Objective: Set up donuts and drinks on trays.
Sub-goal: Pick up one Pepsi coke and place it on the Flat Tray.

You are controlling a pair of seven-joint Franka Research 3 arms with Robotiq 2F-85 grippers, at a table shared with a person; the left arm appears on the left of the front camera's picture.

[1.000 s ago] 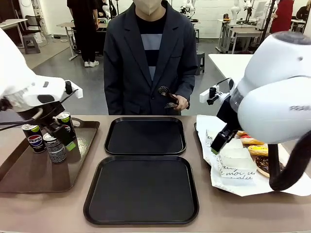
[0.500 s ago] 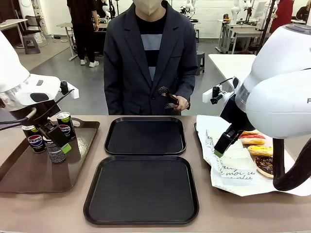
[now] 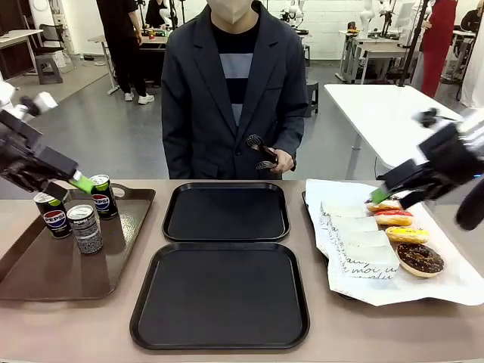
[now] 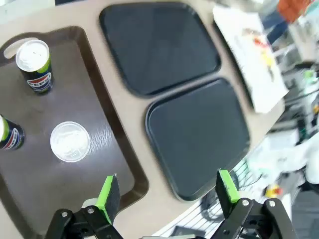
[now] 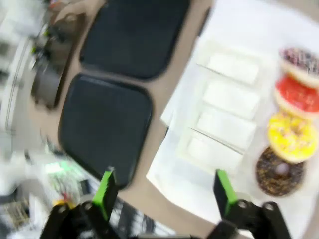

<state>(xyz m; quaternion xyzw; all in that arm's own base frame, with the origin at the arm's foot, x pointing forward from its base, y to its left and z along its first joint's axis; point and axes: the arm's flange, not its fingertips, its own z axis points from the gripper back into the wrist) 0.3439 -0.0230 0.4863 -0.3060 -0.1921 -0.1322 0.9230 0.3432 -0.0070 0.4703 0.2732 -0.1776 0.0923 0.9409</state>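
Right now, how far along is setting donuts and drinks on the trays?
Done: nothing; far black tray and near black tray hold nothing. In hand: nothing; left claw and right claw are open. Remaining: three cans on the brown tray, four donuts on the white paper.

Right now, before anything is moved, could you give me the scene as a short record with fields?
black trays: two, far tray and near tray, both bare
cans: three, upright on the brown tray
donuts: four unboxed, in a row on white paper, beside white boxes
left fingers: open, in the air near the cans, holding nothing
right fingers: open, in the air near the donuts, holding nothing
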